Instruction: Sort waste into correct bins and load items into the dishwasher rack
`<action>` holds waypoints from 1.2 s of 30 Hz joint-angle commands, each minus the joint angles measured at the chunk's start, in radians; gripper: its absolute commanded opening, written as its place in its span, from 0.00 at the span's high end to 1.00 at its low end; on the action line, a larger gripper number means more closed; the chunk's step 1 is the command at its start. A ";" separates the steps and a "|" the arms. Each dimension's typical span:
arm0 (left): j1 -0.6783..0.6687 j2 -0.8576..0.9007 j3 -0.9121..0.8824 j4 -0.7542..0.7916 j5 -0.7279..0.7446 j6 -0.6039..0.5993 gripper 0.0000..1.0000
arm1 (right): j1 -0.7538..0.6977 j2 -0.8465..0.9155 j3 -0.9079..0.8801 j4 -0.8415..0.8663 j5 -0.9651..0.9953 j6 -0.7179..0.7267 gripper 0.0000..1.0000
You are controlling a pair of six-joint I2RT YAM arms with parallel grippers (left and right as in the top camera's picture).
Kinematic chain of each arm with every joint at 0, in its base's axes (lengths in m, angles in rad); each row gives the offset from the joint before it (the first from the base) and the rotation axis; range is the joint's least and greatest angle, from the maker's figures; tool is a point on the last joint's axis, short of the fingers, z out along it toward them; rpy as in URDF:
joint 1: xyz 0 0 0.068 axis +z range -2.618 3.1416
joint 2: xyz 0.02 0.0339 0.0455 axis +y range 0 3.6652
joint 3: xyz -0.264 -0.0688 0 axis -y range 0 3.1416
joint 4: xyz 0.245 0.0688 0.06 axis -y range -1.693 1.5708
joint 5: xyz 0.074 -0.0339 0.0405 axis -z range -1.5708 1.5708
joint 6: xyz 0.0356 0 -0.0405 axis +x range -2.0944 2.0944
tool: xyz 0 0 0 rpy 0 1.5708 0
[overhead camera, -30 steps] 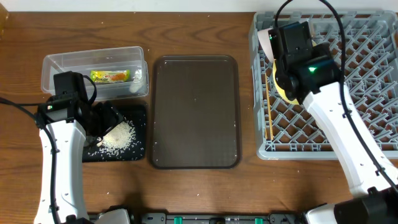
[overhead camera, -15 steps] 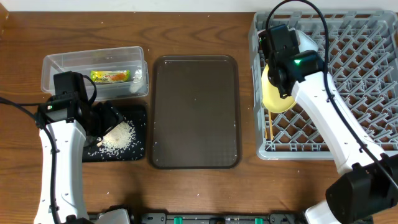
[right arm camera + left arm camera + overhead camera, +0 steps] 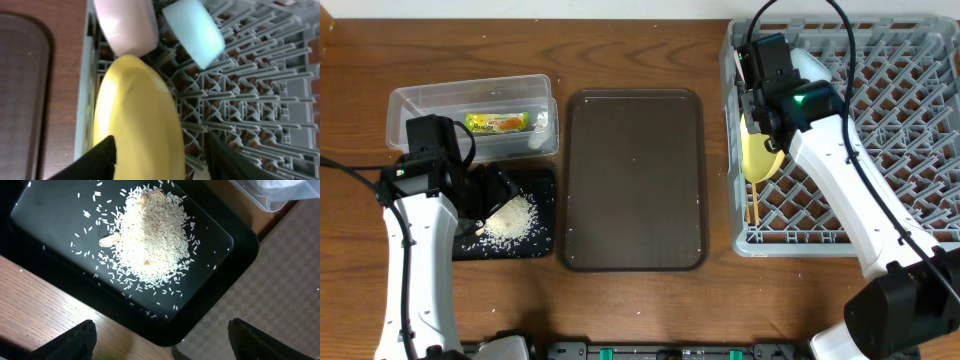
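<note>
The yellow plate (image 3: 760,158) (image 3: 137,115) stands on edge among the pegs at the left side of the grey dishwasher rack (image 3: 900,120) (image 3: 240,100). My right gripper (image 3: 763,120) (image 3: 160,145) is open astride it, with a gap between the plate and the right finger. A pale bowl (image 3: 125,25) and a light blue bowl (image 3: 192,30) lie just beyond the plate. Chopsticks (image 3: 752,200) rest in the rack. My left gripper (image 3: 485,192) (image 3: 162,345) hangs open and empty over the black tray (image 3: 545,215) (image 3: 50,220) of rice scraps (image 3: 510,220) (image 3: 150,240). The wrapper (image 3: 497,122) lies in the clear tub (image 3: 470,92).
A large brown serving tray (image 3: 633,180) (image 3: 280,280) (image 3: 20,75) lies between the bins and the rack. A corner of the clear tub (image 3: 280,200) lies just beyond the black tray's far side. Bare wooden table surrounds everything.
My right gripper has opened and let go of the yellow plate, which now stands more edge-on in the rack. The right arm shifted towards the rack's back left. The left arm has not moved.
</note>
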 commanded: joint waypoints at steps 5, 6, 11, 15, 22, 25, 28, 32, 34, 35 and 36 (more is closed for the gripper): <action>0.004 -0.001 0.002 -0.003 -0.002 -0.002 0.14 | -0.020 -0.090 0.002 0.018 -0.025 0.095 0.29; 0.004 -0.001 0.002 -0.003 -0.001 -0.001 0.13 | -0.028 -0.109 0.002 0.018 -0.026 0.115 0.25; -0.017 -0.002 0.002 0.033 0.109 0.120 0.09 | -0.134 -0.200 0.002 -0.008 -0.276 0.126 0.23; -0.090 -0.002 0.002 0.068 0.138 0.208 0.09 | -0.260 -0.213 0.002 -0.109 -0.506 0.122 0.20; -0.233 -0.002 0.002 0.006 0.113 0.273 0.08 | -0.348 -0.208 0.001 -0.344 -0.701 -0.029 0.04; -0.238 -0.002 0.002 -0.056 0.106 0.274 0.08 | -0.336 -0.217 -0.002 -0.408 -0.701 -0.033 0.01; -0.238 -0.018 -0.006 -0.086 0.095 0.296 0.08 | -0.322 -0.252 -0.040 -0.402 -0.697 -0.031 0.01; -0.238 -0.124 -0.061 -0.072 0.063 0.299 0.08 | -0.293 -0.363 -0.194 -0.285 -0.631 0.035 0.01; -0.238 -0.211 -0.105 -0.038 0.058 0.318 0.08 | -0.271 -0.448 -0.308 -0.185 -0.617 0.039 0.01; -0.238 -0.254 -0.127 -0.017 0.058 0.323 0.08 | -0.259 -0.492 -0.365 -0.132 -0.610 0.039 0.01; -0.238 -0.309 -0.155 0.011 0.058 0.325 0.08 | -0.244 -0.548 -0.434 -0.070 -0.597 0.040 0.01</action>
